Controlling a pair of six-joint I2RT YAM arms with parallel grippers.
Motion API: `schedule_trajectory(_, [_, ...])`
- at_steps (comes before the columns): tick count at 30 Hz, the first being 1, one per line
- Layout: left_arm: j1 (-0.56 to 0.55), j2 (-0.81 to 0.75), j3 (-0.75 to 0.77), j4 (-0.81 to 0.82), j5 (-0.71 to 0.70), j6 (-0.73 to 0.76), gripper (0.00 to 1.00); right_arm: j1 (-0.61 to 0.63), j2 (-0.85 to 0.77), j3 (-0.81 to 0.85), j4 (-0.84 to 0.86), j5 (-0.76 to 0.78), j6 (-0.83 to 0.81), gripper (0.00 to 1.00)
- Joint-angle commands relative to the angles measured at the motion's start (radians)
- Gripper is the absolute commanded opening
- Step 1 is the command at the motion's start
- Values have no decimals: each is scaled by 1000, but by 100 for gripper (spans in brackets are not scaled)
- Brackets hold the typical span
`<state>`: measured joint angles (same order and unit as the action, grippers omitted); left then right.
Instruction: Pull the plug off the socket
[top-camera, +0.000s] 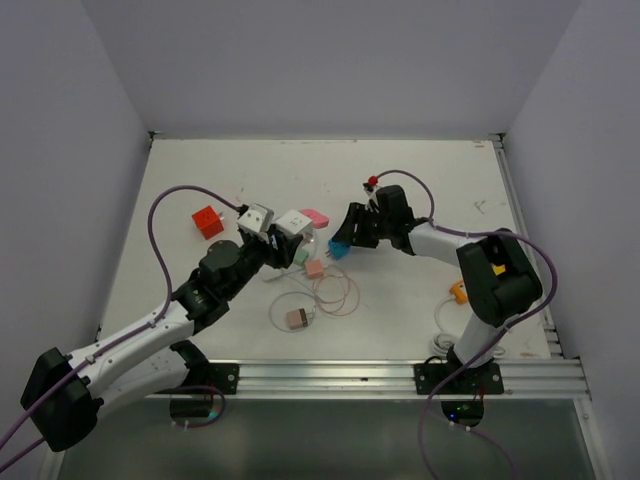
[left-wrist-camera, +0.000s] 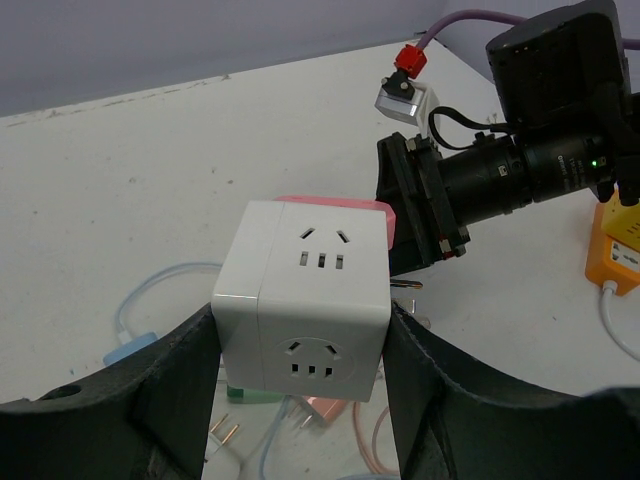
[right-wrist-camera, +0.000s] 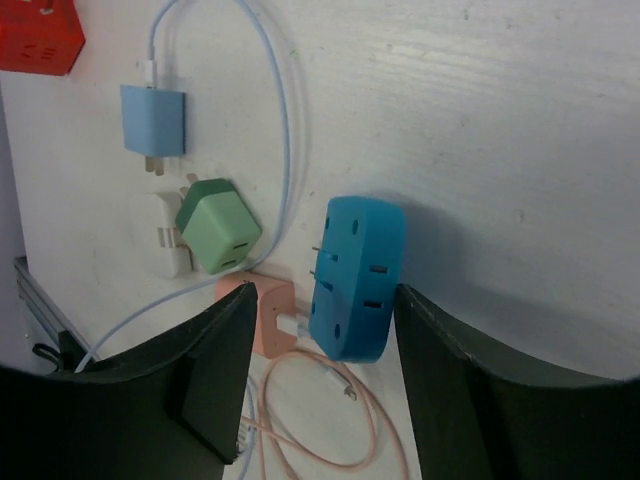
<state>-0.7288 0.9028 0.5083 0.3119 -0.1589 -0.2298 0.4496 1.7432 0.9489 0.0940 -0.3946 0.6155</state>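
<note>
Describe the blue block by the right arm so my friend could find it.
Find the right arm's pincer over the middle of the white table. Between its fingers lies the blue block, deep blue and rounded, with slots and metal prongs; the green cube beside it is smaller.

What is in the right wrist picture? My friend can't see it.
A blue plug adapter sits on the white table between the open fingers of the right gripper. Left of it are a green charger, a pink charger, a light blue charger, a white plug and thin cables, with a red cube top left.
</note>
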Motion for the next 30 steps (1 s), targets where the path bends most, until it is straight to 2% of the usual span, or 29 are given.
schedule_trajectory(1, [2,-31,-7,82,22,-16,0,-14,-17,-13,-12,66,9,62])
schedule_trajectory(4, [2,-38,-14,95,32,-16,0,-14,-74,-12,-62,98,-2,73])
schedule_trajectory(15, [0,-39,-42,165,47,-14,0,-15,-350,-47,-82,74,145,96])
schedule_trajectory(25, [2,-27,-44,269,44,-26,0,-15,-435,-87,87,-16,381,99])
schedule_trajectory(30, [-1,14,-37,349,81,-51,0,-15,-429,-88,147,-58,426,99])
